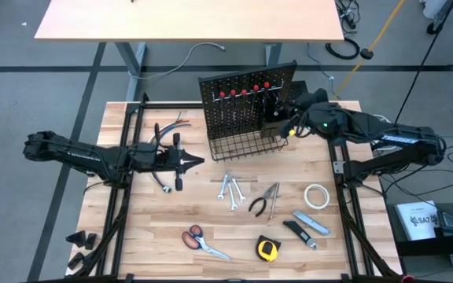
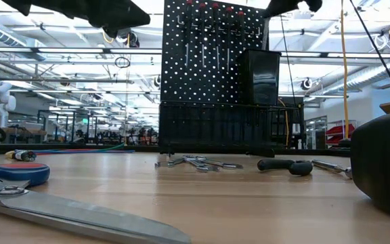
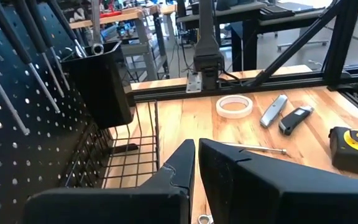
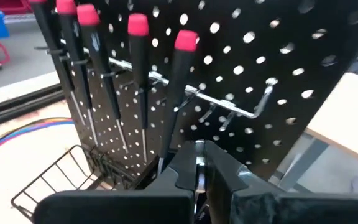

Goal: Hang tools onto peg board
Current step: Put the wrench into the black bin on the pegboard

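Screwdrivers (image 1: 243,92) hang on the board (image 1: 242,106) at upper centre; right claw (image 1: 289,126) clenched beside them, left claw (image 1: 199,161) clenched, empty.

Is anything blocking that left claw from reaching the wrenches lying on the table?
Nothing visible does. The left gripper hangs shut above bare wood, and the wrenches lie just past it, with open tabletop between them.

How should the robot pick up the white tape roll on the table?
The tape roll lies flat on the table with its hole facing up. Probably best to come straight down from above, one finger inside the hole and one outside, pinching the ring's wall. The pliers sit off to one side, so there seems to be room.
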